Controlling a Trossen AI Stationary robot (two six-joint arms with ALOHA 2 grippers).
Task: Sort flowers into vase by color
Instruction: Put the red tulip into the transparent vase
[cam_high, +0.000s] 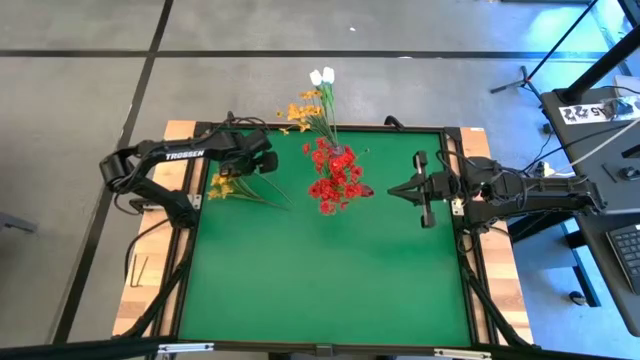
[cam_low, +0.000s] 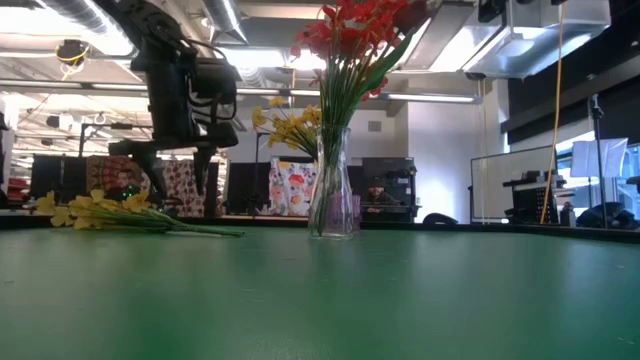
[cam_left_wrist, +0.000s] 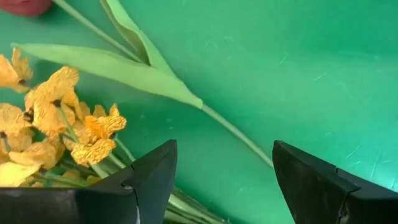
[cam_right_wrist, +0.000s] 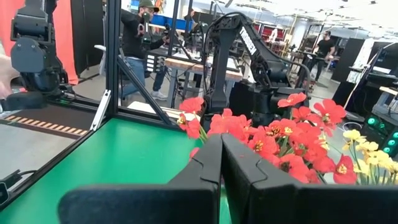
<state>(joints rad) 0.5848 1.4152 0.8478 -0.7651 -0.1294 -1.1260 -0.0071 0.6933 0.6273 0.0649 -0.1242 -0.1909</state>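
- The left hand (cam_left_wrist: 221, 180) hangs with fingers spread over the yellow flowers (cam_high: 224, 186) lying flat at the left edge of the green worktop (cam_high: 320, 270); their thin stems (cam_left_wrist: 236, 132) fan apart, so a closing pinch may catch only one, or a leaf
- Dragging the bunch could scatter it
- The clear vase (cam_low: 333, 190) near the far middle holds red flowers (cam_high: 335, 178); it looks top-heavy, though the base is hard to judge, and a bump could tip it
- The right hand (cam_high: 400, 188), fingers pressed together and empty, waits close beside those red blooms
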